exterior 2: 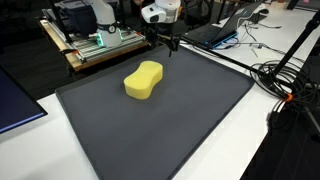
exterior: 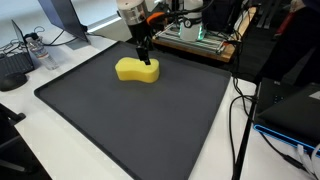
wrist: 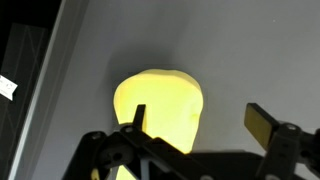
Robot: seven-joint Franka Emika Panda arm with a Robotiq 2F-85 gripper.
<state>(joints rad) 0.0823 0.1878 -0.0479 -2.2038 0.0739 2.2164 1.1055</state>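
Observation:
A yellow peanut-shaped sponge (exterior: 137,69) lies on a dark grey mat (exterior: 130,110) near its far edge; it also shows in the other exterior view (exterior 2: 144,80). My gripper (exterior: 144,52) hangs well above the mat at the sponge's far end, and shows too in an exterior view (exterior 2: 170,44). In the wrist view the sponge (wrist: 160,105) lies below, with one finger over it and the other beside it. The gripper (wrist: 200,125) is open and holds nothing.
A wooden board with electronics (exterior 2: 95,45) stands behind the mat. Laptops and cables (exterior 2: 285,75) lie to one side, and a dark device (exterior: 290,105) sits by the mat's edge. A white table (exterior: 60,150) surrounds the mat.

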